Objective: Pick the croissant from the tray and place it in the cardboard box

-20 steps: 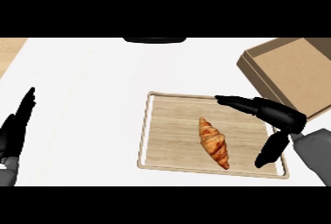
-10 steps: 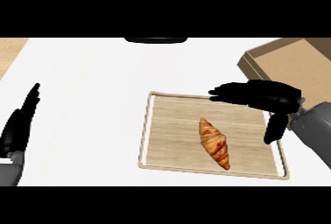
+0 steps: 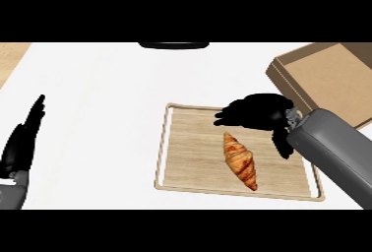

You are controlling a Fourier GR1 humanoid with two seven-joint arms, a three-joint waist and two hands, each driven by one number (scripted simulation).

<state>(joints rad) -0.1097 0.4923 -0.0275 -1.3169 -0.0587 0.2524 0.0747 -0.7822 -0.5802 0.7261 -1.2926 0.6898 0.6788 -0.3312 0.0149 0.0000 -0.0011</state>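
Croissant (image 3: 240, 160) on tray (image 3: 190, 170)

Golden-brown croissant (image 3: 240, 160), pale wooden tray (image 3: 190, 162), tan cardboard box (image 3: 330, 78).

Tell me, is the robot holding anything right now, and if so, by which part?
Nothing is held. The right hand hovers above the croissant, which lies on the tray; the left hand rests open at the left edge.
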